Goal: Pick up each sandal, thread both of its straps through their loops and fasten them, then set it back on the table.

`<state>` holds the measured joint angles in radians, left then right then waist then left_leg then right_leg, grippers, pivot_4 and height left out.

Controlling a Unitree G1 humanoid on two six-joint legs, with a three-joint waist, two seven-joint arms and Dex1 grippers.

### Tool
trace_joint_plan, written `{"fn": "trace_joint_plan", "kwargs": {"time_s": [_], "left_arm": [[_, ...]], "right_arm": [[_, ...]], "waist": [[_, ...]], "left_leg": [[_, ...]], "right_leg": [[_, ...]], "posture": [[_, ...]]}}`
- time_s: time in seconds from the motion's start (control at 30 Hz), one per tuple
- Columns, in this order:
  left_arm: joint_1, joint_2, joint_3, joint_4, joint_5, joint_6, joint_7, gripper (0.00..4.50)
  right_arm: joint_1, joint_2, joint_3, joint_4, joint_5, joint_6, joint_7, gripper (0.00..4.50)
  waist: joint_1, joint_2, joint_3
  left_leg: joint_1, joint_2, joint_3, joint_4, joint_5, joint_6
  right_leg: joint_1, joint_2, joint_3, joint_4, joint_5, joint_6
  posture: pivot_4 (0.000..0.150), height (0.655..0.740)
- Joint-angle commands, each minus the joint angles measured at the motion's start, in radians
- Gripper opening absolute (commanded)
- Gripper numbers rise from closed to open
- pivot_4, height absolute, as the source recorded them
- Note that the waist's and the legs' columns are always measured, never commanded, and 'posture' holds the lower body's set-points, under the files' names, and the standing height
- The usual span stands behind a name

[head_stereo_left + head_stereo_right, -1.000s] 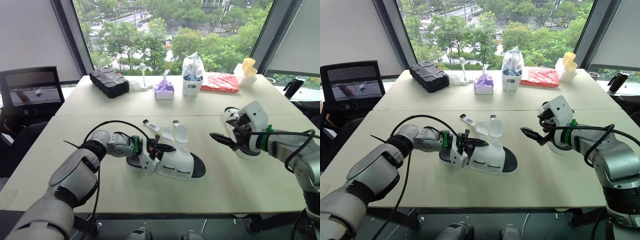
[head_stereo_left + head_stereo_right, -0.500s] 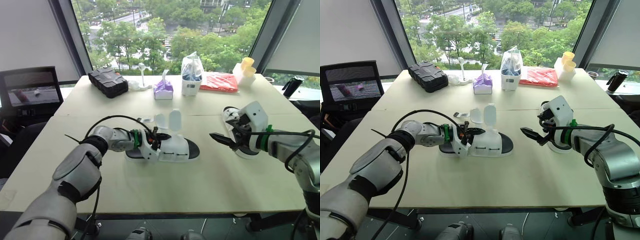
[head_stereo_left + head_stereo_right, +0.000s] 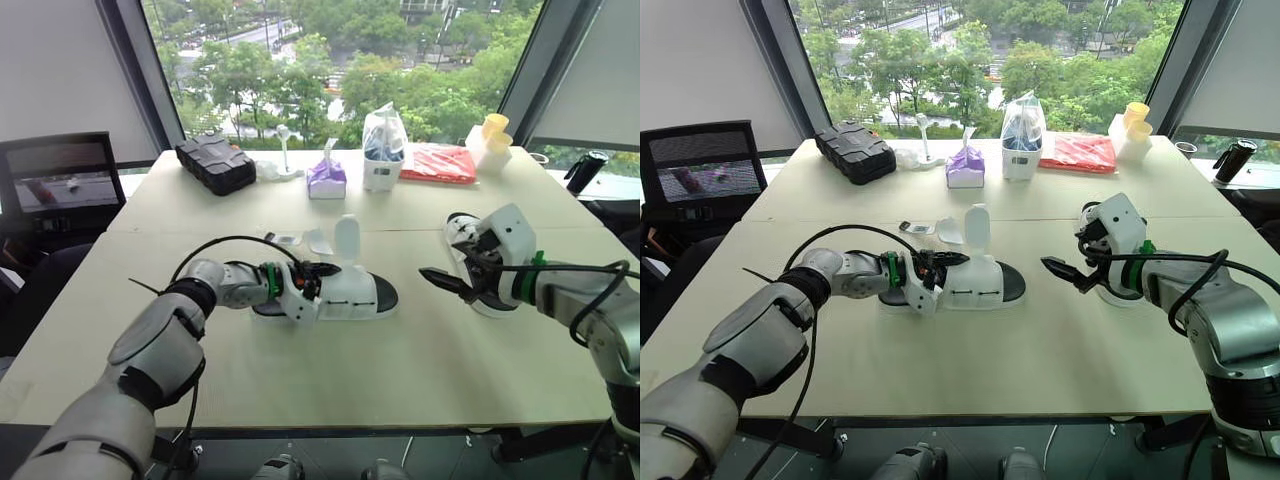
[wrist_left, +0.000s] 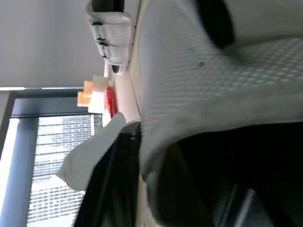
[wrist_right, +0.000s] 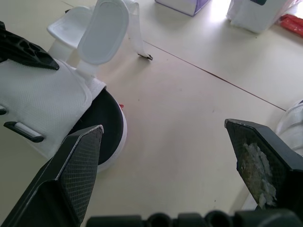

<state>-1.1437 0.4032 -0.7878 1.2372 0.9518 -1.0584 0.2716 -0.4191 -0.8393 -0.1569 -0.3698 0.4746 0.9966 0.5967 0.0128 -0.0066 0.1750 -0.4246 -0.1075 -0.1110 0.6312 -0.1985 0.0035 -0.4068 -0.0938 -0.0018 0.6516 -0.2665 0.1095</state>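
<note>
Here's the near sandal point(image 3: 345, 294), white upper over a black footbed, sitting sole-down near the middle of the bench point(image 3: 400, 370). Its long axis runs side to side across the robot's front, rounded toe pointing to the robot's right and heel end toward the left arm. The left end effector point(image 3: 311, 273) comes in from the heel side, black fingers opening to release the white upper at the ankle end; the left wrist view is pressed right up against that mesh fabric. Both straps point(image 3: 346, 236) are unfastened, the wider one standing upright above the footbed and the smaller one leaning off behind it toward the windows. Over on the right, the right end effector point(image 5: 162, 125) hovers above the bench with its fingers spread wide, nothing between them, aimed back at the near sandal's toe and well apart from it. The second sandal point(image 3: 458, 232) lies flat under and behind that arm, partly covered, its long axis running roughly away from the robot. At the far edge stand a black case point(image 3: 217, 163) and a purple tissue box point(image 3: 328, 176).
</note>
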Motion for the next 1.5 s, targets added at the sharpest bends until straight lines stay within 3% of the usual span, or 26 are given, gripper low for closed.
{"fn": "trace_joint_plan", "kwargs": {"time_s": [0.03,0.1,0.27,0.43,0.57,0.73,0.83,0.97,1.07,1.17,1.33,1.5], "left_arm": [[0.006,0.007,-0.006,0.011,0.001,-0.004,-0.03,3.6],[0.008,0.013,-0.005,0.009,0.003,-0.003,-0.036,4.46],[0.022,0.054,0.002,0.004,-0.011,-0.024,-0.074,4.46],[0.049,0.155,0.028,-0.027,-0.051,-0.1,-0.135,4.46],[0.068,0.221,0.067,-0.048,-0.099,-0.129,-0.185,4.46],[0.116,0.346,0.175,-0.091,-0.25,-0.194,-0.278,4.46],[0.173,0.414,0.274,-0.128,-0.444,-0.218,-0.394,4.46],[0.32,0.424,0.408,-0.252,-0.855,-0.025,-0.721,4.5],[0.432,0.374,0.532,-0.451,-1.157,0.331,-0.941,4.5],[0.491,0.323,0.616,-0.613,-1.301,0.658,-1.007,4.5],[0.514,0.242,0.691,-0.76,-1.419,1.061,-1.04,4.5],[0.485,0.163,0.742,-0.785,-1.461,1.3,-1.051,4.5]], "right_arm": [[-0.011,-0.021,0.017,-0.021,-0.017,-0.021,0.009,4.5],[-0.012,-0.026,0.039,-0.013,-0.034,-0.041,0.014,4.5],[-0.003,-0.024,0.124,0.027,-0.131,-0.235,0.062,4.5],[-0.034,0.008,0.214,0.18,-0.238,-0.496,0.133,4.5],[-0.076,0.034,0.26,0.283,-0.267,-0.575,0.201,4.5],[-0.161,0.077,0.33,0.468,-0.312,-0.707,0.325,4.5],[-0.202,0.115,0.36,0.57,-0.352,-0.791,0.354,4.5],[-0.228,0.166,0.37,0.649,-0.364,-0.855,0.389,3.17],[-0.24,0.193,0.382,0.688,-0.378,-0.889,0.412,1.55],[-0.248,0.217,0.39,0.705,-0.384,-0.896,0.442,0.05],[-0.24,0.242,0.409,0.672,-0.364,-0.844,0.524,0.05],[-0.257,0.295,0.416,0.685,-0.361,-0.819,0.545,0.05]], "waist": [[0.0,0.0,0.0],[0.002,0.0,0.0],[-0.006,0.0,0.0],[-0.029,0.0,0.0],[-0.033,0.0,0.0],[-0.034,0.0,0.0],[-0.031,0.0,0.0],[-0.023,0.001,0.0],[-0.023,0.001,0.0],[-0.026,0.001,0.0],[-0.033,0.001,0.0],[-0.034,0.001,0.0]], "left_leg": [[0.0,0.0,0.0,0.0,0.0,0.0],[0.0,-0.001,0.0,0.0,0.0,0.0],[0.0,-0.001,0.0,0.0,0.0,0.0],[0.001,0.0,0.0,-0.001,0.0,0.0],[0.003,0.0,0.001,-0.002,0.0,0.0],[0.003,0.001,0.001,-0.003,0.0,0.0],[0.003,0.001,0.001,-0.003,0.0,0.0],[0.002,0.0,0.0,-0.002,0.0,0.0],[0.001,-0.001,0.0,-0.001,0.0,0.0],[0.001,-0.001,-0.001,-0.001,0.0,0.0],[0.001,0.0,-0.001,-0.002,0.0,0.0],[0.001,0.0,0.0,-0.001,0.0,0.0]], "right_leg": [[0.0,0.0,0.0,0.0,0.0,0.0],[0.001,-0.001,0.0,0.0,0.0,0.0],[0.001,0.0,0.0,0.0,0.0,0.0],[0.0,0.002,0.0,0.0,0.0,0.0],[0.0,0.003,0.001,0.0,0.0,0.0],[0.0,0.003,0.001,0.001,0.0,0.0],[-0.001,0.003,0.002,0.001,0.0,0.0],[-0.001,0.002,0.002,0.001,0.0,0.0],[-0.001,0.0,0.002,0.001,0.0,-0.001],[-0.001,0.0,0.002,0.002,0.0,-0.001],[-0.003,0.003,0.002,0.003,0.0,-0.001],[-0.002,0.004,0.003,0.003,0.0,-0.001]], "posture": [[0.15,0.74],[0.15,0.74],[0.15,0.74],[0.15,0.74],[0.15,0.74],[0.15,0.74],[0.15,0.74],[0.15,0.74],[0.15,0.74],[0.15,0.74],[0.15,0.74],[0.15,0.74]]}}
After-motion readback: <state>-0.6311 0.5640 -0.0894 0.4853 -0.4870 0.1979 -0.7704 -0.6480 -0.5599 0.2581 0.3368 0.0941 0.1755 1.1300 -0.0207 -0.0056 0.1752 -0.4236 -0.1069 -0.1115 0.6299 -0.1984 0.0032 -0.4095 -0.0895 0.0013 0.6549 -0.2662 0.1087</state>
